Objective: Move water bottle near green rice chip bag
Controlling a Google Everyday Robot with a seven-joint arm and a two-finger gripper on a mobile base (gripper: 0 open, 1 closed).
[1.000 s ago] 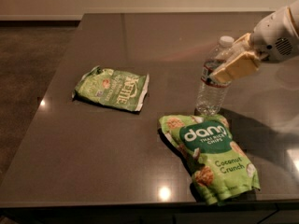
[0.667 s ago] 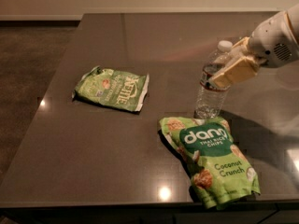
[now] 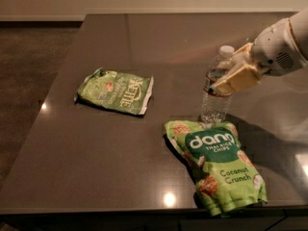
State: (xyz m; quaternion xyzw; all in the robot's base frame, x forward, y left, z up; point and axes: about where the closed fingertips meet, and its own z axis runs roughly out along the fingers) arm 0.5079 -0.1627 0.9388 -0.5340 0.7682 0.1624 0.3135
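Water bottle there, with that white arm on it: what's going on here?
A robot arm reaches in from the right, and its gripper is opening around the upper part of the water bottle. The bottle is close to upright, its base right by the top edge of the green rice chip bag, which lies flat near the front of the dark table. A smaller pale green Kettle bag lies off to the left, apart from the rest.

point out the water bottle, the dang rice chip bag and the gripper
water bottle (image 3: 214, 109): camera view, clear lower body below the label
green rice chip bag (image 3: 211, 144): camera view, dark green emblem
gripper (image 3: 221, 81): camera view, midway between its fingers, at the bottle's label
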